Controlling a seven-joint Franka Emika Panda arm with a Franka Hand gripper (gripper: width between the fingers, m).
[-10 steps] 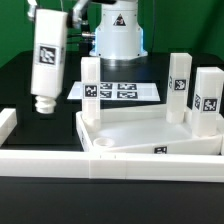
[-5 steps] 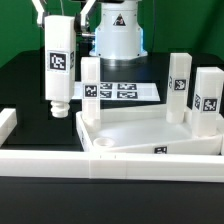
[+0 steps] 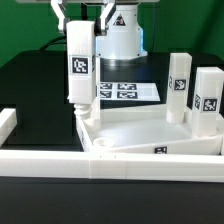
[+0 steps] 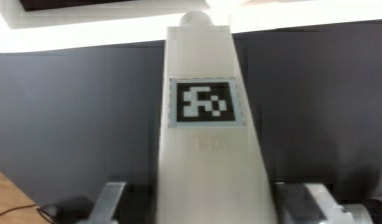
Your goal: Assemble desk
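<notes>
The gripper (image 3: pixel 79 14) is closed on the upper end of a white leg (image 3: pixel 80 66), which is held upright between the two fingers (image 3: pixel 61 14). In the wrist view, the same leg (image 4: pixel 209 120) is seen running away from the jaws, with one finger (image 4: pixel 113 198) on each side of it and a black tag facing the camera. The threaded lower end of the held leg is suspended directly below the jaws, just above the near corner of the desk top (image 3: pixel 140 135) on the exterior view's left; contact with that corner cannot be confirmed.

The desk top is positioned below the jaws and extends toward the exterior view's right. Three further legs are seen standing upright on it: one (image 3: pixel 92 88) just behind the held leg, and two (image 3: pixel 179 85) (image 3: pixel 208 98) well apart from the jaws at the far end. The marker board (image 3: pixel 122 92) lies flat beyond the desk top. A white border rail (image 3: pixel 60 160) runs across the foreground.
</notes>
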